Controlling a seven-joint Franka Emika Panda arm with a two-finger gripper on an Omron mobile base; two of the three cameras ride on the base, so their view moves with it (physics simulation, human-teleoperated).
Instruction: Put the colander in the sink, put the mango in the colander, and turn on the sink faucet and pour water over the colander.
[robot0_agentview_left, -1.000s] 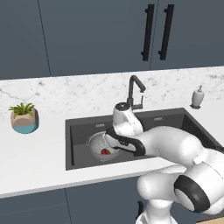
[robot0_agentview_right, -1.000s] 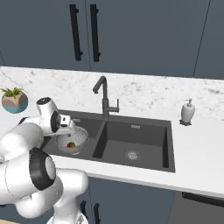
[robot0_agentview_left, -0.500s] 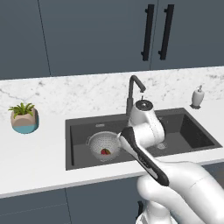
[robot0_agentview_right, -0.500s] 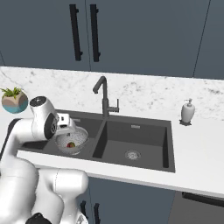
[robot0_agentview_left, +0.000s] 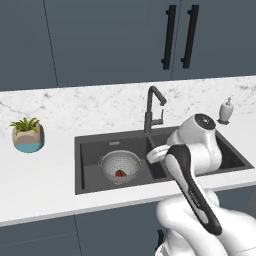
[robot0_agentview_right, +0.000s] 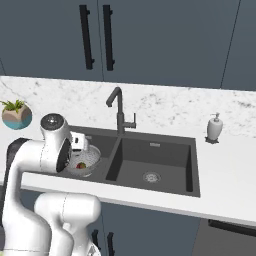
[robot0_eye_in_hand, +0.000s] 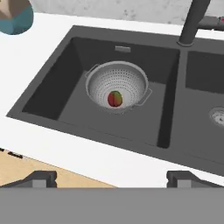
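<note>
Dark blue-grey cabinet doors with black bar handles back a white marbled tabletop into which the dark grey double-basin sink is set. Inside the left basin the silver-grey perforated colander stands upright on the basin floor, apart from the walls, and the small reddish mango with a green side lies at its bottom. From the divider at the back rim rises the tall dark sink faucet, its spout bent over toward the front and its small lever sticking out to the side; no water is visible. A potted plant in a tan and teal pot sits on the tabletop well left of the sink, and a white soap dispenser stands on the tabletop by the sink's right back corner. The white arm is folded over the front of the sink, its elbow joint raised above the basins and the hand pointing down and back toward the left basin. In the hand view the 2 dark fingers stand spread wide at the bottom corners, holding nothing, with the colander and mango well beyond them.
</note>
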